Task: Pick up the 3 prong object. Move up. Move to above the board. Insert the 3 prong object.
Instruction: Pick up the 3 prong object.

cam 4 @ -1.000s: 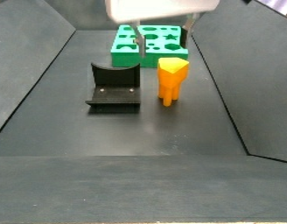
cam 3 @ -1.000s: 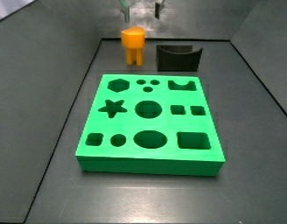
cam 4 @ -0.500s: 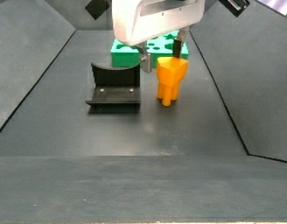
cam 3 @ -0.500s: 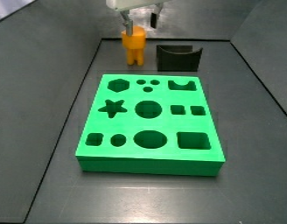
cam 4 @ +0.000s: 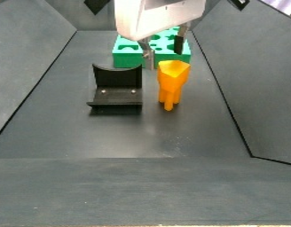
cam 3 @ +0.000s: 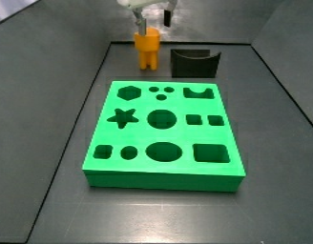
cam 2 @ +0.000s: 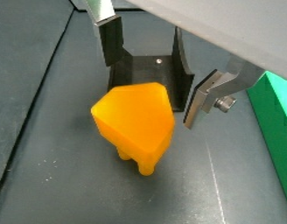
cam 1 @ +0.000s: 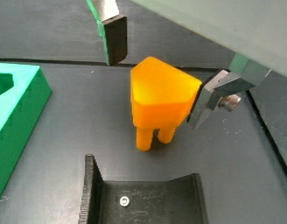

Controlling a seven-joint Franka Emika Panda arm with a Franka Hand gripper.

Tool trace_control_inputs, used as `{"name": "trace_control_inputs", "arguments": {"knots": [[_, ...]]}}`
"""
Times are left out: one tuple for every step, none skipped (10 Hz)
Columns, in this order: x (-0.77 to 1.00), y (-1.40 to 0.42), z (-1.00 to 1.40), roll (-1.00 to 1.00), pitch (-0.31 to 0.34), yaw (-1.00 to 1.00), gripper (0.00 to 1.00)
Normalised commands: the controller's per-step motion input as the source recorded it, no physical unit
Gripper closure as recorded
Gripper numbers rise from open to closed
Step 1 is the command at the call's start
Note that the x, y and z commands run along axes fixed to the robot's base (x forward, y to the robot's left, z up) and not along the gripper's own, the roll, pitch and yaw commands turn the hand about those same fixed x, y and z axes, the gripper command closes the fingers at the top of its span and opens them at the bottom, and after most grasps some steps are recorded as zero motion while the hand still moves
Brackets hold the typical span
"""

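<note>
The 3 prong object (cam 3: 146, 48) is a small orange block standing upright on its prongs on the dark floor, behind the green board (cam 3: 163, 133). It also shows in the other side view (cam 4: 172, 82) and in both wrist views (cam 1: 161, 98) (cam 2: 134, 118). My gripper (cam 3: 152, 23) is right over it, open. In the wrist views the gripper (cam 1: 164, 70) (cam 2: 156, 72) has one finger on each side of the block's top, and one finger touches the block's corner. The board's near end (cam 4: 145, 44) is in full view.
The dark fixture (cam 3: 194, 63) stands just beside the orange block, also seen in a side view (cam 4: 114, 87) and in both wrist views (cam 1: 140, 197) (cam 2: 146, 74). Sloping grey walls (cam 3: 70, 57) enclose the floor on both sides.
My gripper has come down over the orange block since a second ago and now straddles its top. The block has shifted and turned slightly; the board and fixture have not moved.
</note>
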Motion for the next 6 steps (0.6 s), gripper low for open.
{"name": "trace_control_inputs", "arguments": {"knots": [[0.0, 0.0, 0.0, 0.02, 0.0, 0.07, 0.0], [-0.17, 0.06, -0.25, 0.05, 0.0, 0.18, 0.0], [-0.19, 0.11, -0.33, 0.04, 0.0, 0.21, 0.0], [-0.19, 0.13, -0.32, 0.03, 0.0, 0.2, 0.0], [-0.37, 0.29, -0.31, 0.01, 0.004, 0.29, 0.0], [-0.27, 0.27, -0.23, 0.0, 0.0, 0.25, 0.0]]}}
